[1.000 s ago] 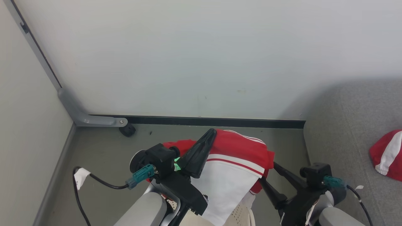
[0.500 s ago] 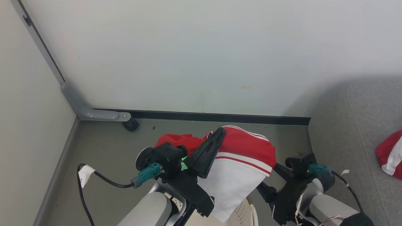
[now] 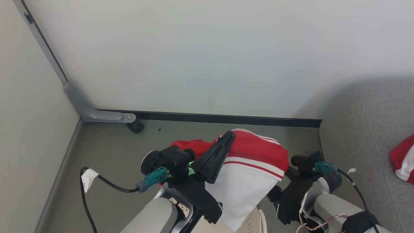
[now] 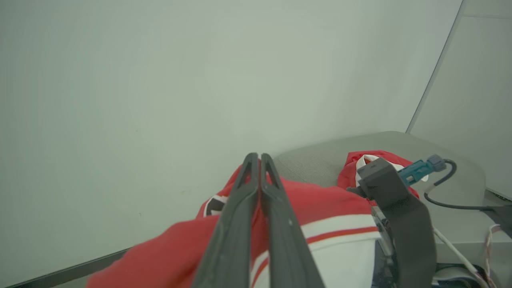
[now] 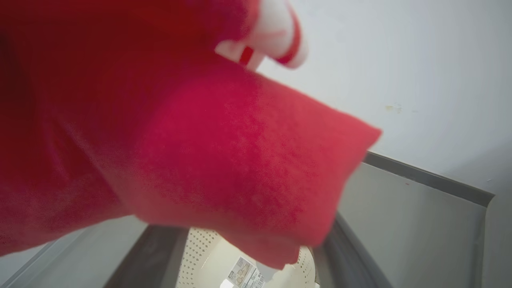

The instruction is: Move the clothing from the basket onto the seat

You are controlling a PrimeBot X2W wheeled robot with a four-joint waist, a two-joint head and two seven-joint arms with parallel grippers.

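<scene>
My left gripper (image 3: 230, 134) is shut on the clothing (image 3: 252, 161), a red garment with white stripes and a white panel that hangs from its fingers above the basket (image 3: 255, 222). In the left wrist view the fingers (image 4: 276, 208) lie pressed together over the red fabric (image 4: 320, 200). My right gripper (image 3: 278, 197) sits low at the right, open, its fingers partly under the hanging cloth. Red fabric (image 5: 180, 152) covers most of the right wrist view, with the cream basket (image 5: 200, 256) below it. The grey seat (image 3: 365, 129) is at the right and carries another red and white garment (image 3: 402, 158).
A pale wall with a black skirting strip (image 3: 226, 118) stands close ahead. A grey metal bracket with a small black castor (image 3: 136, 126) sits in the left corner. A black cable with a white tag (image 3: 87, 178) hangs from the teal plug on my left gripper.
The head view has shifted a little. The right gripper has moved left, closer under the hanging garment. The left gripper keeps its hold on the garment.
</scene>
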